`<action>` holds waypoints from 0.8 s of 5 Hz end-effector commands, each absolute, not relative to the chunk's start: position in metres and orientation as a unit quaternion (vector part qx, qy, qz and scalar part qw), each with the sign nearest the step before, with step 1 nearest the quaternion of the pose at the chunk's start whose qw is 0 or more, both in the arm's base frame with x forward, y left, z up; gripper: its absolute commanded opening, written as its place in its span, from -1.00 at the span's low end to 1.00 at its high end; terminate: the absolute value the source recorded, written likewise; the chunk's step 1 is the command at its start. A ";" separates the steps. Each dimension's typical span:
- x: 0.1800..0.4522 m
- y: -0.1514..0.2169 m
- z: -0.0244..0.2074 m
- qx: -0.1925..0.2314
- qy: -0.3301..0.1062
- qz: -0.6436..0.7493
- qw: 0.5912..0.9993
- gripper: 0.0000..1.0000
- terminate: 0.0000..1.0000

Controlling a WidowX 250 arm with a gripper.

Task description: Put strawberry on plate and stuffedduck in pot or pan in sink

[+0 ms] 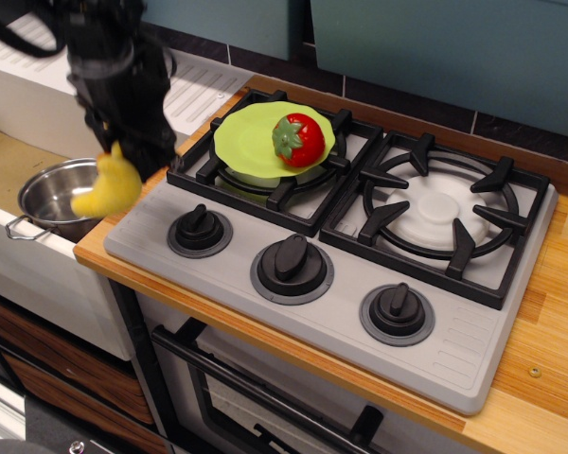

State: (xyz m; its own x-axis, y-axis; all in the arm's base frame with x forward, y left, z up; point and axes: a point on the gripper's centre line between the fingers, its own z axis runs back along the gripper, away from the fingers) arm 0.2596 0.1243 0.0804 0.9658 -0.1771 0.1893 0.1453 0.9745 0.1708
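Observation.image shows the gripper [123,151] blurred, its fingers closed on the upper part of the stuffedduck [106,189], which hangs below them clear of the counter [99,257]. The duck appears lifted so it can pass over the counter edge and the sink [9,165] wall. The pot [52,197] stands in the sink, below and just beside the fingers on the side away from the stove, partly hidden by the duck. The strawberry [298,139] lies on the plate [246,140], well apart from the fingers on the stove side, so that half of the task looks finished. No brand, label or legible writing is visible anywhere.
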 end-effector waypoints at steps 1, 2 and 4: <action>0.287 0.143 0.129 0.090 -0.118 -0.117 0.982 -1.00 -1.00; 0.301 0.162 0.127 0.086 -0.125 -0.141 0.978 -1.00 -1.00; 0.314 0.187 0.109 0.082 -0.144 -0.155 0.974 -1.00 -1.00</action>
